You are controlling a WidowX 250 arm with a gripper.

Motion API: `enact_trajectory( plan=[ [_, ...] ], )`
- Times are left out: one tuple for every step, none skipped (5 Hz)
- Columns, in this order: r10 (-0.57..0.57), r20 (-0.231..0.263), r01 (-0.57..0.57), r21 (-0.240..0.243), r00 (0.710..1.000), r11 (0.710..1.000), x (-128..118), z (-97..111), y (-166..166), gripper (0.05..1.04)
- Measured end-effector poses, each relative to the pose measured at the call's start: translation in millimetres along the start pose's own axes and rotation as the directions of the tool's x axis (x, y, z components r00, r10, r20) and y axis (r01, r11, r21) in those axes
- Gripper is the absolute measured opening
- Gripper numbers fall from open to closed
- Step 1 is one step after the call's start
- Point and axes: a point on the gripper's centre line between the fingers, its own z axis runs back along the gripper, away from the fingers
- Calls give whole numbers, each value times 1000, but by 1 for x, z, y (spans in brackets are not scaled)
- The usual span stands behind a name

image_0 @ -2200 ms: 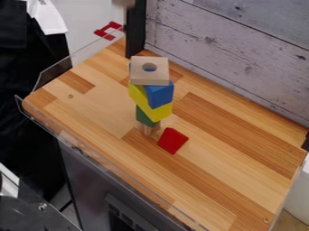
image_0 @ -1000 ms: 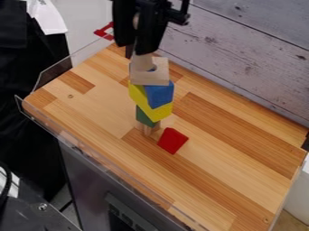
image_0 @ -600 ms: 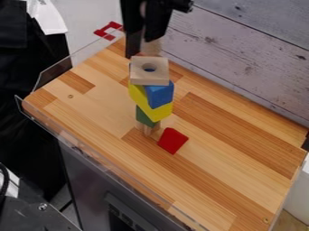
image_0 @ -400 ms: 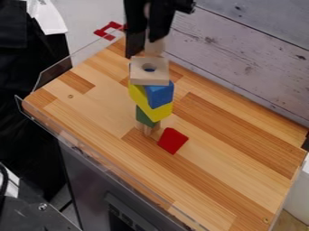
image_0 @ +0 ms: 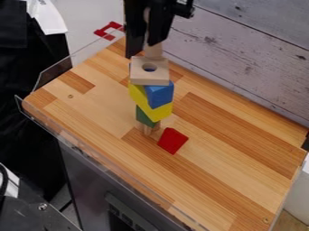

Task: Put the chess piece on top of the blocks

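Black two-finger gripper [image_0: 147,38] clasps pale wooden chess piece [image_0: 154,51]; we should centre it over the holed square wooden block [image_0: 149,78] just below, lower gently, release upright

Smooth butcher-block wooden tabletop [image_0: 217,158] with a satin sheen, edged by glossy clear plastic guards [image_0: 54,76], carries matt painted wooden blocks [image_0: 160,94] and a pale, bare-wood square block with a hole [image_0: 139,77], before rough, weathered-looking wood-plank panelling [image_0: 241,58] and beside matt black cloth [image_0: 30,99].
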Motion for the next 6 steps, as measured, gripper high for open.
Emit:
enact_trajectory(
  plan=[
    [-5, 4, 5, 8, 1000, 1000, -6, 7, -2, 351],
    [1, -10, -1, 14, 1000, 1000, -9, 10, -2, 351],
    [-11, -9, 11, 15, 1000, 1000, -11, 11, -4, 388],
    [-8, -33, 8, 8, 999, 1000, -12, 8, -5, 706],
    [-13, -67, 14, 6, 998, 1000, -12, 4, -5, 974],
    [-18, -82, 18, 10, 996, 1000, -13, 5, -4, 1000]
  ],
)
